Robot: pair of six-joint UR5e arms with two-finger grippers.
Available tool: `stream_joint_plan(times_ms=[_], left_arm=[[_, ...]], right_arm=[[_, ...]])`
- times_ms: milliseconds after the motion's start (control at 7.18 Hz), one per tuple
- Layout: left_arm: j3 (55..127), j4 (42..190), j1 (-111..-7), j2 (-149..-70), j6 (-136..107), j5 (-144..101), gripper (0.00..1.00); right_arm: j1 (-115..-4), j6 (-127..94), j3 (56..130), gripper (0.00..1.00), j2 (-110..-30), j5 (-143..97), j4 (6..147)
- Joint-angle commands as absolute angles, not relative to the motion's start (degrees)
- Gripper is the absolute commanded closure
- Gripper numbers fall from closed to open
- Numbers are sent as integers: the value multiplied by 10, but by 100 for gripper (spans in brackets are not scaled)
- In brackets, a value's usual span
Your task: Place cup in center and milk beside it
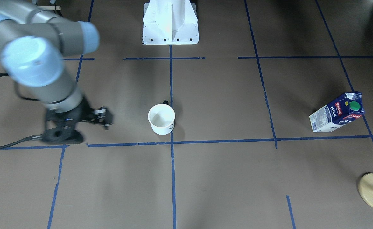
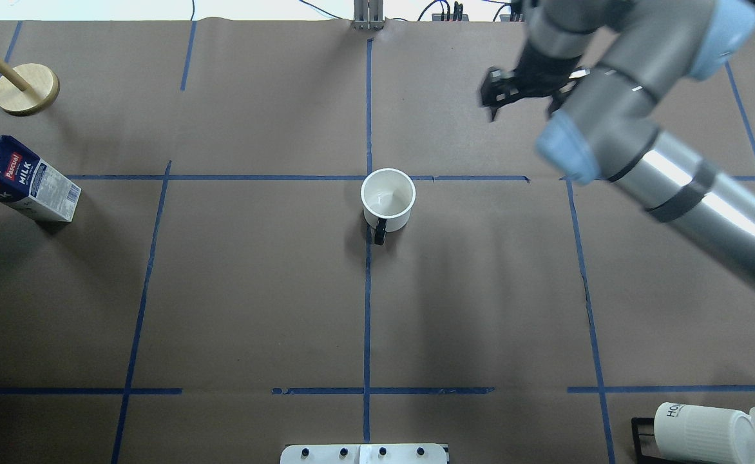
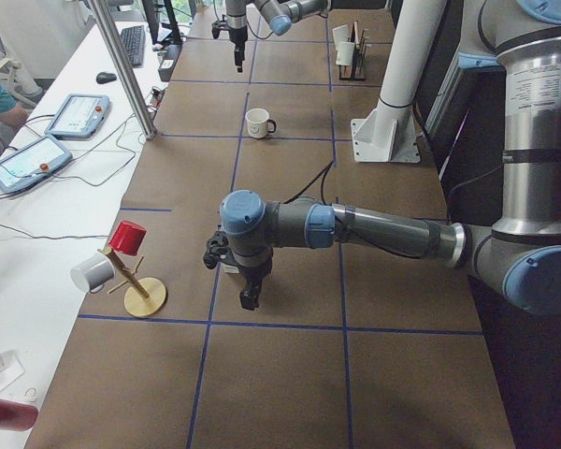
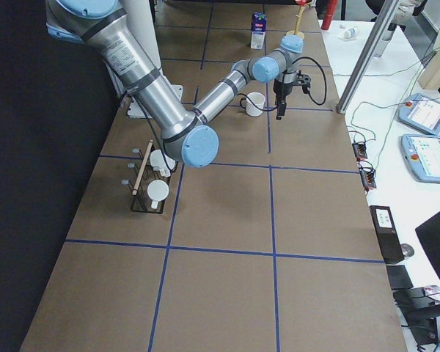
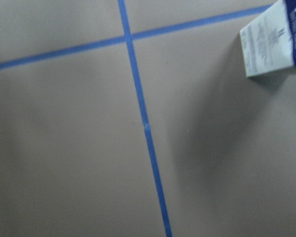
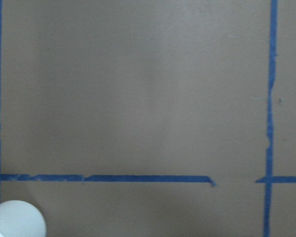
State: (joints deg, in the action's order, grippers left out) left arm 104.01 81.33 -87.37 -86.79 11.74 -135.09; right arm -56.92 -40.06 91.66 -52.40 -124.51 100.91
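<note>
The cup point(image 2: 387, 196) stands in the center point(image 1: 172, 143); the milk point(image 2: 26, 183) stands well apart from it, on the robot's left side.

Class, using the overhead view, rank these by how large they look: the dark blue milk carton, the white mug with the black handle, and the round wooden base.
1. dark blue milk carton: clearly largest.
2 and 3. white mug with the black handle and round wooden base: they look about alike, so no ranking.

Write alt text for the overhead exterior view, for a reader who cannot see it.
A white cup stands at the center of a brown table, where blue tape lines cross, handle toward the robot. The milk carton stands at the left edge, and the right gripper hangs empty above the table's far right.
</note>
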Motion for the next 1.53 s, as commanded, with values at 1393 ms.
stream_joint_plan(times_ms=[1393], left_arm=[[1035, 981, -729, -953, -263, -1351, 0]], right_arm=[[-848, 65, 1062, 0, -937, -1325, 966]])
